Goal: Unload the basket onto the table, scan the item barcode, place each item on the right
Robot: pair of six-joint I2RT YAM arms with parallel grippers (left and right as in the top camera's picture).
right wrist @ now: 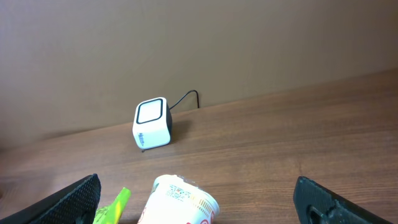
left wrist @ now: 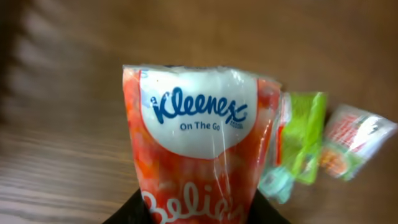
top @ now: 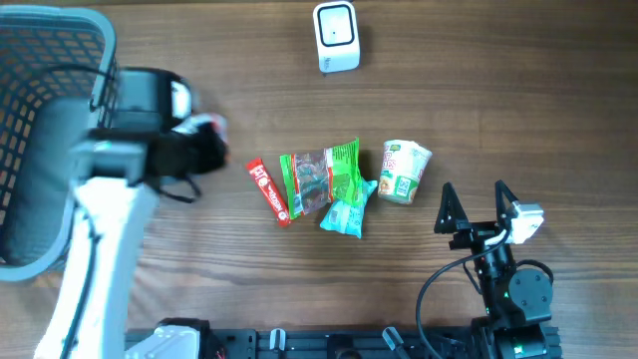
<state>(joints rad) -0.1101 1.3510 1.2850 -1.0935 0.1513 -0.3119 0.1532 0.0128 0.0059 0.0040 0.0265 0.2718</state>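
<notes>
Overhead view: a brown wood-grain counter (top: pixel 518 90) fills the frame. A grey plastic mesh basket (top: pixel 40 110) takes up its upper left corner. Beside it, the white left arm (top: pixel 100 239) rises from the lower edge, and the black left gripper (top: pixel 199 148) points right, toward the centre.

The left wrist view shows the jaws of this gripper set narrowly against the two sides of the lower end of an orange-red plastic tissue pack with a white Kleenex label (left wrist: pixel 199 124). They hold the pack with its label toward the camera. In the overhead view the pack shows just at the gripper's tip, left of centre.

At lower right, the black right gripper (top: pixel 475 194) has its jaws spread wide, with nothing between them.

Across the middle of the counter lie:
- a white and green paper noodle cup (top: pixel 404 172), on its side
- crinkled green snack packets (top: pixel 321 179)
- a small teal packet (top: pixel 346 214)
- a slim red stick packet (top: pixel 269 191)

A small white cube scanner with a dark window (top: pixel 336 37) sits at top centre, well apart from the pack.
</notes>
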